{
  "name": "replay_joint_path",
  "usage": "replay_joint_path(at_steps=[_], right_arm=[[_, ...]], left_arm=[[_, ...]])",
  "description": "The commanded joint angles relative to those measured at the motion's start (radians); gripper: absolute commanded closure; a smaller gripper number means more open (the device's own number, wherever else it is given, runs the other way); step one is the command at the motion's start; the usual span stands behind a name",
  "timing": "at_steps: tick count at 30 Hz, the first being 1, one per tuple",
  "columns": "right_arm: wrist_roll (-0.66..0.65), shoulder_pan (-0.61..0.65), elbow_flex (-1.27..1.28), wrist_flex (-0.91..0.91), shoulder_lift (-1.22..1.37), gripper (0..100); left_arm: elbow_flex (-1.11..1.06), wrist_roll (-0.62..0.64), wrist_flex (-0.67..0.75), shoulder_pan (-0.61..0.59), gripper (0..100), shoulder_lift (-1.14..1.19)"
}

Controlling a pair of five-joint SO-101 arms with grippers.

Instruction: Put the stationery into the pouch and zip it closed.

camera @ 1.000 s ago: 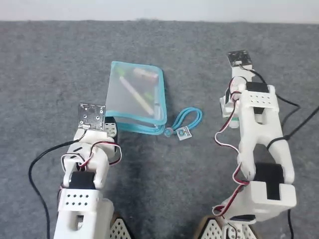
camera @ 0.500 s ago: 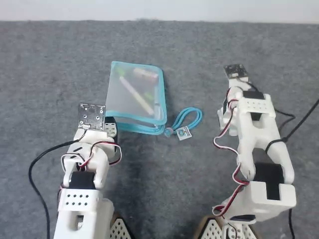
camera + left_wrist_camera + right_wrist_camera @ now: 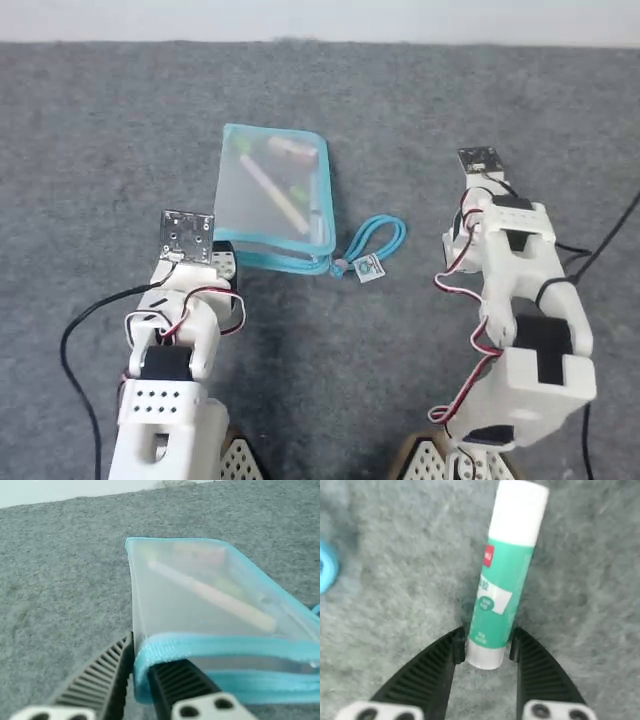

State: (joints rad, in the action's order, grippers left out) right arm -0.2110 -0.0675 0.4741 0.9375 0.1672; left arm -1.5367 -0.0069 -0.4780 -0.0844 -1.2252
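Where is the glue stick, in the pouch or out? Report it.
Out. The glue stick lies on the grey mat, its end between the right hand's open jaws, well apart from the pouch.

Translucent plastic pouch (image 3: 270, 200), rough matt carpet (image 3: 100, 130)

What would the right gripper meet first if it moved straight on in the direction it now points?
The grey mat: the right gripper points almost straight down at it, with the glue stick's near end between its fingers. Contact itself I cannot confirm.
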Motion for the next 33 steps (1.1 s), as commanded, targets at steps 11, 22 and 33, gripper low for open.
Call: replay_joint_path(at_steps=[11, 22, 33], right_arm=[[-0.002, -0.001, -0.043, 0.18, -0.243, 99.1], [-0.161, 0.467, -0.037, 0.654, -0.874, 99.1], [-0.16, 0.8, 0.035, 0.607, -0.774, 99.1]], left_arm=[[0.021, -0.015, 0.003, 0.011, 99, -0.005], [0.054, -0.009, 0.012, 0.109, 99, 0.003], [0.076, -0.009, 0.003, 0.104, 99, -0.005]])
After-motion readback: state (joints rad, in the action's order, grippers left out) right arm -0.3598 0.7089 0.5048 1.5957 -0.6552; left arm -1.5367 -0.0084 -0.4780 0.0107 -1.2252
